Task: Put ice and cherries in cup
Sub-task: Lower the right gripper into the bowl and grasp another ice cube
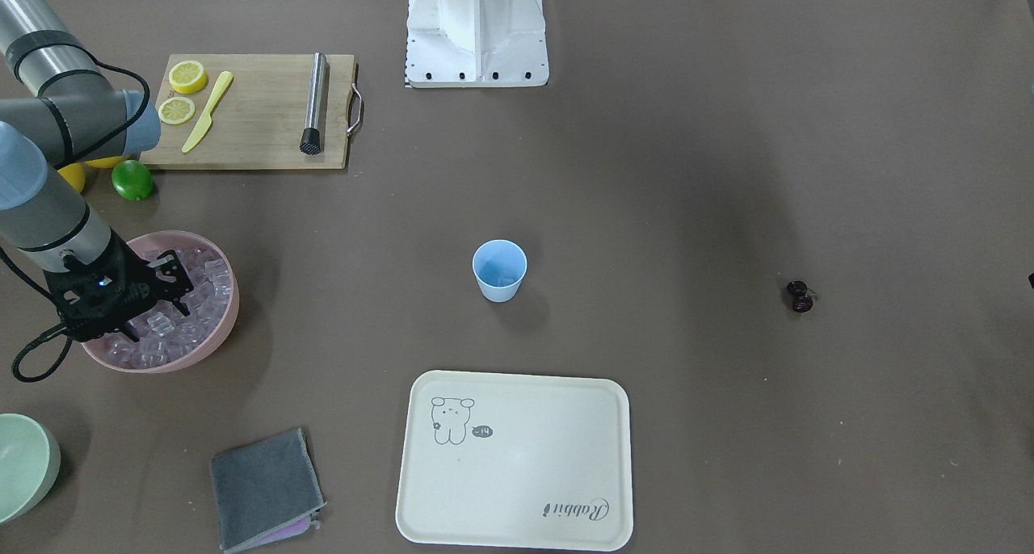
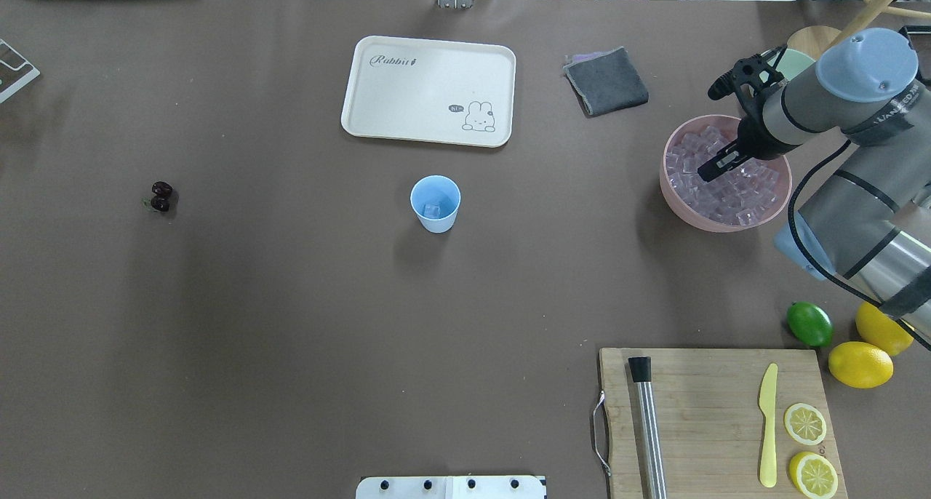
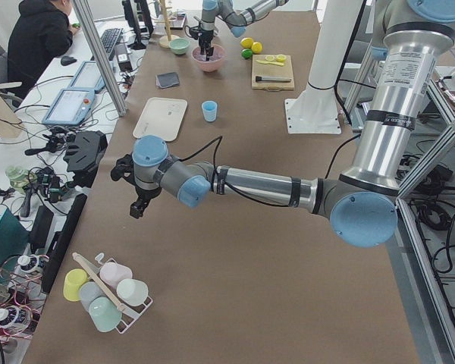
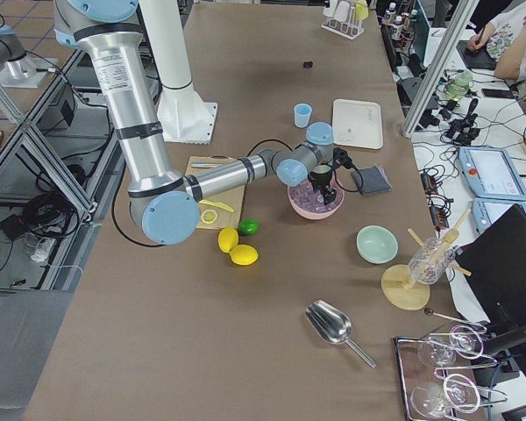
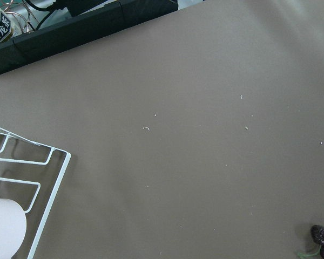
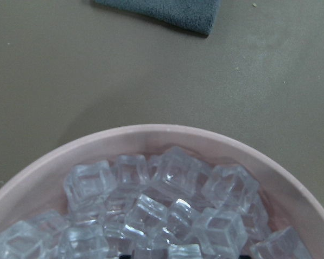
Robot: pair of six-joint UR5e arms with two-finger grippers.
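The light-blue cup (image 2: pixel 435 203) stands upright mid-table, with one clear ice cube (image 2: pixel 432 210) inside; it also shows in the front view (image 1: pixel 499 271). Many ice cubes (image 2: pixel 734 193) fill the pink bowl (image 2: pixel 665 179). My right gripper (image 2: pixel 709 132) is open over that bowl, with one finger down among the cubes. The right wrist view shows the ice (image 6: pixel 167 205) close below. The dark cherries (image 2: pixel 161 196) lie alone on the table at the far left, and at the left wrist view's bottom right corner (image 5: pixel 321 242). My left gripper (image 3: pixel 136 208) shows only in the exterior left view; it is open.
A cream tray (image 2: pixel 429 92) and a grey cloth (image 2: pixel 606 81) lie beyond the cup. A cutting board (image 2: pixel 713 412) with a knife, lemon slices and a steel muddler sits near the robot's right, with a lime (image 2: pixel 809 324) and lemons beside it. A white wire rack (image 5: pixel 21 162) is near the left wrist.
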